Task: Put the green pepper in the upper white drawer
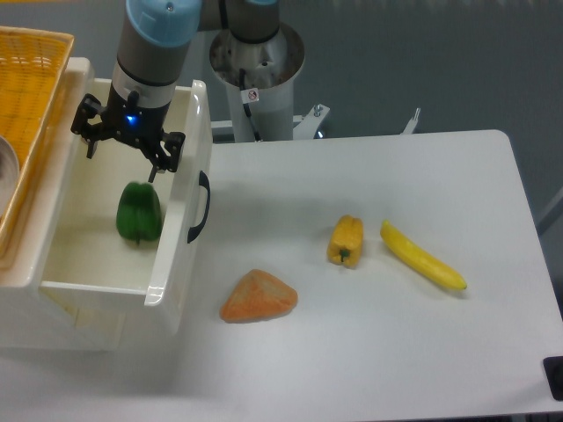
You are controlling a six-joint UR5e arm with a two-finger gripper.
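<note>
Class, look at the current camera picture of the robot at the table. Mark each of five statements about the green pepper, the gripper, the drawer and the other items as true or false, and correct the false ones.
1. The green pepper lies inside the upper white drawer. True.
2. The gripper is shut on the green pepper. False: its fingers are spread open above the pepper and hold nothing.
3. The yellow-orange pepper sits on the table between the orange wedge and the banana. True.
4. The banana lies in the drawer. False: it lies on the table, right of the yellow-orange pepper.
5. The drawer's black handle faces the table side. True.
</note>
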